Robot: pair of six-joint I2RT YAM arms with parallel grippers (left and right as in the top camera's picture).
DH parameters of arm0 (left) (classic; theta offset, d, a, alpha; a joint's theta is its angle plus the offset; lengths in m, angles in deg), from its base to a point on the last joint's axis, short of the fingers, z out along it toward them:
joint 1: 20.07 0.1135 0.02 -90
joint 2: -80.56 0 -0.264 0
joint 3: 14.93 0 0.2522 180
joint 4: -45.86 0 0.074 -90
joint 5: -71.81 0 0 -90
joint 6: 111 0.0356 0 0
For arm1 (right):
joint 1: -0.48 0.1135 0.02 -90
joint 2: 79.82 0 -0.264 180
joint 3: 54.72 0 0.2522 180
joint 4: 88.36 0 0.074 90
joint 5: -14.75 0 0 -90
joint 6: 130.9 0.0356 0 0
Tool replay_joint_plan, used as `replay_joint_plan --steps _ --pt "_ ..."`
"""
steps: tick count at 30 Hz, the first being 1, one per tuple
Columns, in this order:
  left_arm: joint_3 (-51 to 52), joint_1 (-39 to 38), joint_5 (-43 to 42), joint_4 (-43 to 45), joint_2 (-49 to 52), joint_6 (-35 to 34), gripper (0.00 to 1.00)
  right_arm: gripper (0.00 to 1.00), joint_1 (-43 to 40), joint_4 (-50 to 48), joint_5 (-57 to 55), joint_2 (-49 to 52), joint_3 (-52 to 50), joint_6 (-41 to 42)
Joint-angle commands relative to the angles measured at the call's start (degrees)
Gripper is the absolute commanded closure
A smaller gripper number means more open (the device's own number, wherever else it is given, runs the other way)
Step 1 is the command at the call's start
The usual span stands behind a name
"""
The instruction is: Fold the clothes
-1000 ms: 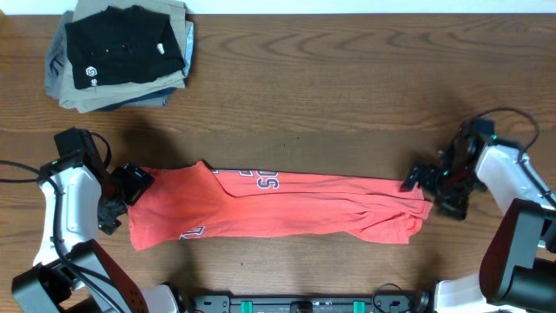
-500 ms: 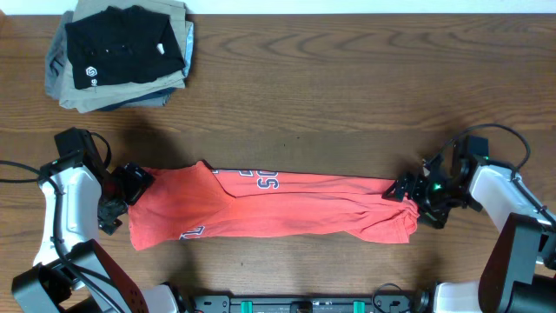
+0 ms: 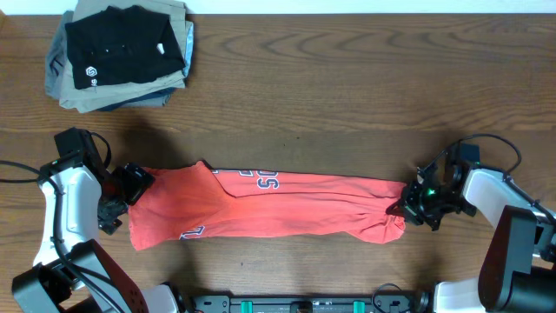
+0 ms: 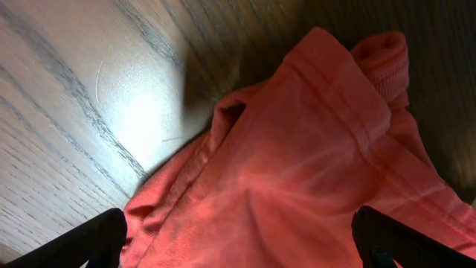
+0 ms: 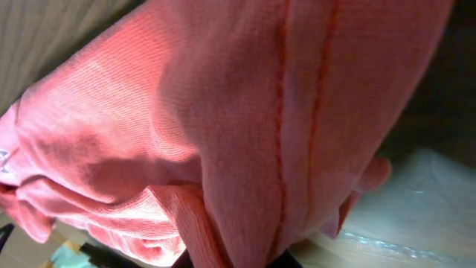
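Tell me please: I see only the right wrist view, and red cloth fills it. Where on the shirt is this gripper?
Observer: The right gripper is at the right end of the coral-red T-shirt, which lies as a long band across the table.
Operator: And the other arm?
Observer: The left gripper is at the shirt's left end. In the left wrist view its fingers stand wide apart over the cloth.
Operator: What else lies on the table?
Observer: A stack of folded garments, with a black shirt on top, lies at the far left corner, apart from the T-shirt.

White arms point(image 3: 68, 209), black hands point(image 3: 135, 184), looping cables point(image 3: 492, 136)
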Motion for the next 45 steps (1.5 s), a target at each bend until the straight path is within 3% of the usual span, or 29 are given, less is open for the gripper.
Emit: replay_joint_plan --steps 1,8,14,25,45 --pt "0.35 -0.22 0.09 -0.13 -0.09 0.33 0.02 0.99 -0.31 2.78 -9.31 0.11 4.24 1.44" --pt "0.35 -0.22 0.09 -0.15 -0.09 0.33 0.02 0.99 -2.8 16.76 -26.01 -3.37 18.08 3.41" --pt "0.35 -0.22 0.09 -0.11 -0.09 0.33 0.02 0.99 -2.12 21.77 -25.2 -5.57 25.62 1.62" --pt "0.35 -0.22 0.07 -0.11 -0.09 0.31 0.02 0.99 9.92 20.06 -14.51 -5.84 26.29 -1.14" --pt "0.35 -0.22 0.07 -0.13 -0.09 0.31 0.02 0.99 29.86 11.47 -13.44 -4.52 24.3 11.02"
